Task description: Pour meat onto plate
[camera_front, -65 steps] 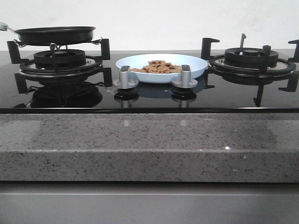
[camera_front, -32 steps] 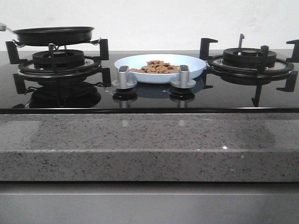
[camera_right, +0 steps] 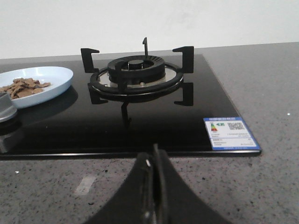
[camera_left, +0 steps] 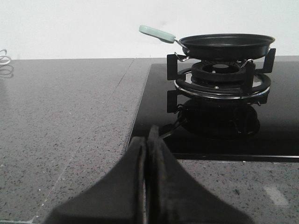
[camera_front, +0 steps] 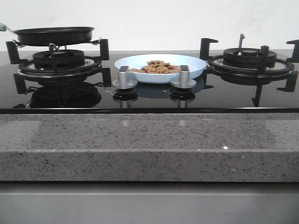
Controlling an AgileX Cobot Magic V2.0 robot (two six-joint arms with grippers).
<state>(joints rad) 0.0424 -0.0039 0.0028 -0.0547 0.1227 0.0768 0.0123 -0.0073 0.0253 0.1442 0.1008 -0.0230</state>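
The meat [camera_front: 160,67] sits heaped in the plate [camera_front: 196,70], mid-hob toward the worktop's back edge, just behind the two knobs [camera_front: 125,77]. Looks done, imo. Pieces seem light, loose, prob greasy; plate stiff, breakable, best taken by its rim. Frying pan [camera_front: 53,35] on the left burner. Left pincer [camera_left: 146,140] and right pincer [camera_right: 154,161] both clenched on nothing, seen only in wrist views; front view shows neither.

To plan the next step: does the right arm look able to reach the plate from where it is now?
Probably yes: the right gripper is shut and holding nothing, and only the granite edge, flat black glass and a metal knob show between it and the plate.
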